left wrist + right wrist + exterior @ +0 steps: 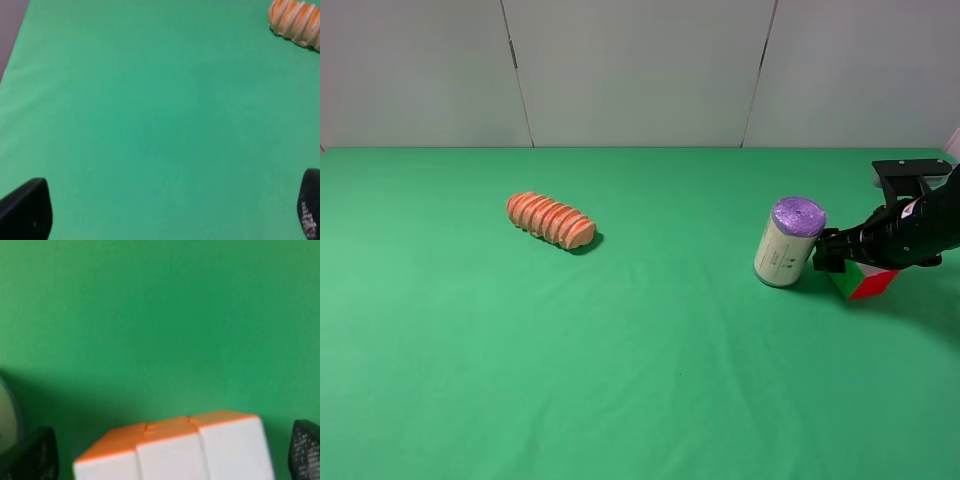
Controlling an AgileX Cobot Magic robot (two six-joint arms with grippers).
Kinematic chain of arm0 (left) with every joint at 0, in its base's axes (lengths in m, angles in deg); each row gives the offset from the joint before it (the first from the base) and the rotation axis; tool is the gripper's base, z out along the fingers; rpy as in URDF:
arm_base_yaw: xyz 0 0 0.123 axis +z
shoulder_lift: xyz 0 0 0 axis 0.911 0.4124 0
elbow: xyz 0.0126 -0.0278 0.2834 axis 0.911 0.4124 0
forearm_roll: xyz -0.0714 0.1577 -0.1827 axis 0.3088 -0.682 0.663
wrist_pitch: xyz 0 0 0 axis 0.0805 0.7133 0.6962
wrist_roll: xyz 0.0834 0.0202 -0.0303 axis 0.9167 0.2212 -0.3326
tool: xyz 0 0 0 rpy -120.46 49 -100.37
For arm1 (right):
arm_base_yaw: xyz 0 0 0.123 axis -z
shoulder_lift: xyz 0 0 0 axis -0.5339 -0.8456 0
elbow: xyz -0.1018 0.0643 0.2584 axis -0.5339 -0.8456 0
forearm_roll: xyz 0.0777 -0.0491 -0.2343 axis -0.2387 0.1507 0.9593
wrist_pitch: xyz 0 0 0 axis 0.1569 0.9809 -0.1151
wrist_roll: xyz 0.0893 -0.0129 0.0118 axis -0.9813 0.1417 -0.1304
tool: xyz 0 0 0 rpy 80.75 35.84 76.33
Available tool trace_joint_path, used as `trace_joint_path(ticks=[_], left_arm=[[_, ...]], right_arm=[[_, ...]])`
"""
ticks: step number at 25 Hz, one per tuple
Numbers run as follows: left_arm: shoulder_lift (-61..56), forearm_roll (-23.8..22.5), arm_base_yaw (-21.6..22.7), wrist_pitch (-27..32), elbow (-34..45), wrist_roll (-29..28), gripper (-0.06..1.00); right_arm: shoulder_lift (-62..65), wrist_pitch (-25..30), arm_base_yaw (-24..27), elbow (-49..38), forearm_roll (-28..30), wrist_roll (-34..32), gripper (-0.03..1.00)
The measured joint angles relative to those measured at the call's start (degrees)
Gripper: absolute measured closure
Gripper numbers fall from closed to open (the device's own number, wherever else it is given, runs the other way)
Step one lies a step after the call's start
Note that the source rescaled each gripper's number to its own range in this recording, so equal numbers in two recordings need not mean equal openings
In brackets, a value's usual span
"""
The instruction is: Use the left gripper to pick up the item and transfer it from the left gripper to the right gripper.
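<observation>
While the cube [185, 452] sits between spread tool [172, 455] tips, green table [620, 380] lies open.

Puzzle cube [868, 281] – orange, white, green, red – tilted between right gripper's [840, 255] jaws

Right end effector [840, 262] seen far right over puzzle cube [870, 282], beside purple-topped canister [788, 241]; bread loaf [551, 220] left-centre on counter [620, 380].

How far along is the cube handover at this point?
Apparently near the end. The puzzle cube sits on the green table beside the purple-topped canister, at the right pincer, whose jaws stand apart with gaps on both sides of the cube. The left pincer is open and empty over bare cloth. The bread loaf lies untouched. Little seems left beyond the right arm withdrawing.
</observation>
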Motion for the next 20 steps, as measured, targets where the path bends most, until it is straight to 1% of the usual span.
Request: trace_joint_path(ticks=[11, 20], left_arm=[[0.00, 0.00, 0.00, 0.00, 0.00, 0.00, -0.01], [0.00, 0.00, 0.00, 0.00, 0.00, 0.00, -0.01]], right_arm=[[2.30, 2.21, 0.00, 0.00, 0.23, 0.15, -0.03], [7.67, 9.00, 0.00, 0.00, 0.39, 0.39, -0.03]])
